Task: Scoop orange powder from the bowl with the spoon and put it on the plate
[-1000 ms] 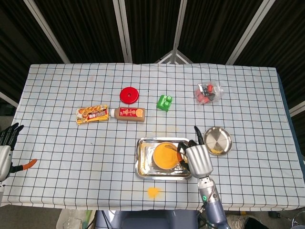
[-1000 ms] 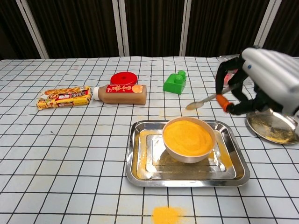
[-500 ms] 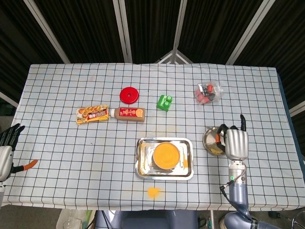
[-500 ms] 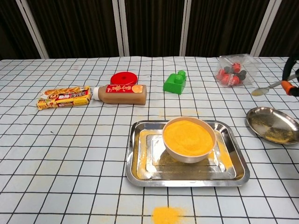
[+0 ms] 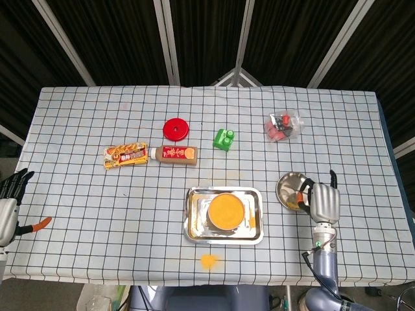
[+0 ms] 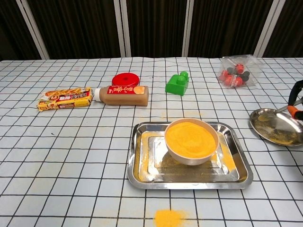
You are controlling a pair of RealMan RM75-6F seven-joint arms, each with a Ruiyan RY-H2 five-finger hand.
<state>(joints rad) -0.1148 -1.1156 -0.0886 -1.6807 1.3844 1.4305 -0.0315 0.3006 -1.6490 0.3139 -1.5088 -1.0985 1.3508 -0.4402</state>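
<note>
A white bowl heaped with orange powder stands in a steel tray near the table's front. To its right lies the round steel plate, dusted with some powder. My right hand holds the spoon by its grey handle, the spoon reaching over the plate's right side. Only a sliver of this hand shows in the chest view. My left hand hangs at the table's far left edge, fingers apart, holding nothing.
Spilt orange powder lies in front of the tray. Further back are a red lid, a green block, a brown bottle on its side, a snack packet and a bag of red pieces.
My right hand has carried the spoon from beside the bowl rightwards to the plate and lowered it there. The left hand has stayed put.
</note>
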